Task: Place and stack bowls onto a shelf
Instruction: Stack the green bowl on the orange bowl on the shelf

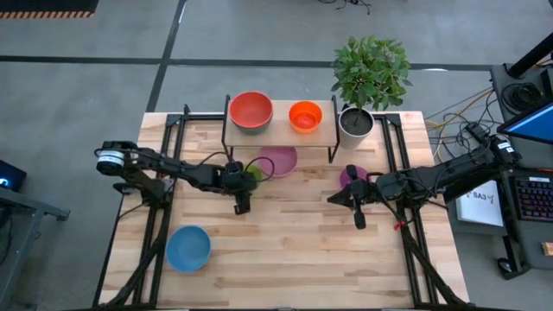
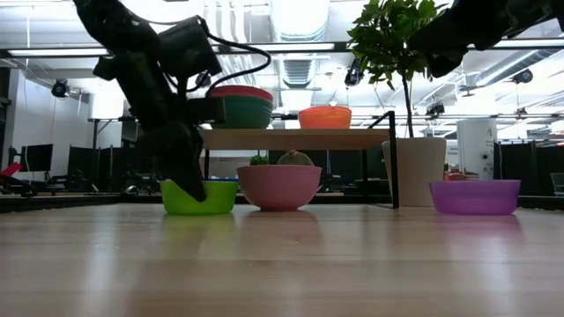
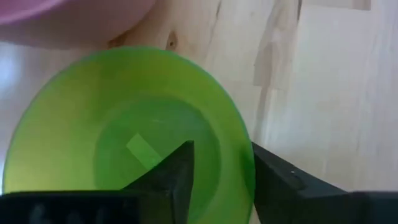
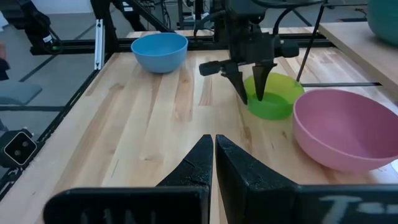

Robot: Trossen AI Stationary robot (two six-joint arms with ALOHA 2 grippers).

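Shelf (image 1: 281, 130): a low riser with a light wooden top on black legs, set at the far middle of the table (image 1: 294, 250).

Red bowl (image 1: 251, 110): placed on the left of the shelf top, nested in a teal bowl (image 2: 240, 113) (its rim is seen beneath the red one in the low view).

Orange bowl (image 1: 305, 116): placed on the right of the shelf top, apart from the red stack.

Pink bowl (image 4: 345, 127): stood on the table, partly under the shelf's front edge.

Lime green bowl (image 3: 124, 130): stood on the table just left of the pink bowl.

Left gripper (image 4: 252, 84): lowered over the lime green bowl, fingers parted astride its rim, one finger (image 3: 171, 177) inside and the other outside; whether the rim is pinched cannot be told.

Purple bowl (image 2: 474, 195): stood on the right of the table, near the white plant pot (image 1: 355, 125).

Blue bowl (image 1: 187, 248): stood alone at the near left of the table.

Right gripper (image 4: 214, 155): held above the table beside the purple bowl, fingers pressed together, nothing between them.
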